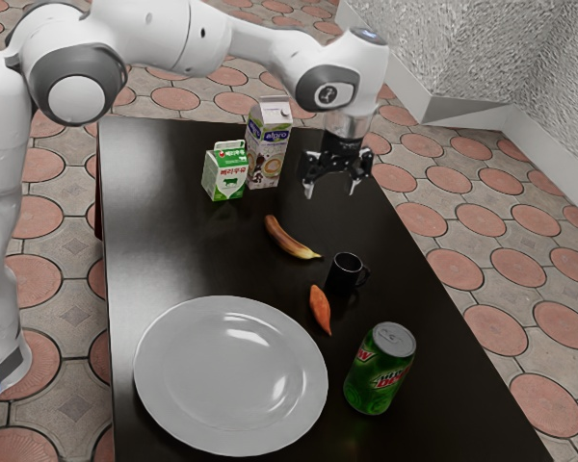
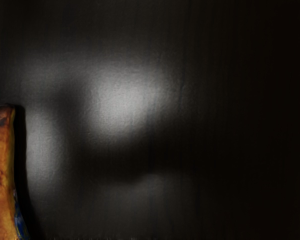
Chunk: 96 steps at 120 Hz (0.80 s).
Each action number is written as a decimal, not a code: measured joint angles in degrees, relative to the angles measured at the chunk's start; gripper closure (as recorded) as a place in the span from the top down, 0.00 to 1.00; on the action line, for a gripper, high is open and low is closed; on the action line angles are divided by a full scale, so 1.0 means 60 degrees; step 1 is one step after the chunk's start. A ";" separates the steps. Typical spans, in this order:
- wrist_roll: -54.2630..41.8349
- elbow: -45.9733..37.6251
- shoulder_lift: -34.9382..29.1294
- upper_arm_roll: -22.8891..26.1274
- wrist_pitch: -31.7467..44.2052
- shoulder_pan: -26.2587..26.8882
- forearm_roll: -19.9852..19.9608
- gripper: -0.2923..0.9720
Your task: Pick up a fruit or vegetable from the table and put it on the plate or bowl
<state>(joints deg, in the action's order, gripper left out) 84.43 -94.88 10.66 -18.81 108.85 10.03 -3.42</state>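
Observation:
A brown overripe banana lies on the dark table near its middle, and its end also edges into the wrist view. A small orange carrot lies nearer the front, beside a black mug. A large white plate sits at the table's front. My gripper hangs open above the table, behind the banana and toward the exterior view's right, holding nothing.
Two milk cartons stand at the back: a green and white one and a taller white one. A green soda can stands at the front right. The table's right edge runs close to the mug and can.

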 joint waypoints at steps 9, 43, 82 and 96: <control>0.0273 -0.0321 0.0012 0.0001 0.0055 -0.0003 -0.0132 0.77; 0.1243 -0.2314 -0.1120 0.0011 0.0172 0.0030 -0.0514 0.77; 0.2067 -0.3287 -0.1222 0.0088 0.0478 0.0105 -0.0655 0.77; 0.2274 -0.3479 -0.1130 0.0089 0.0761 0.0043 -0.0668 0.77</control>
<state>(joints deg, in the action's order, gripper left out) 98.07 -115.76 3.88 -18.28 113.42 10.28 -7.43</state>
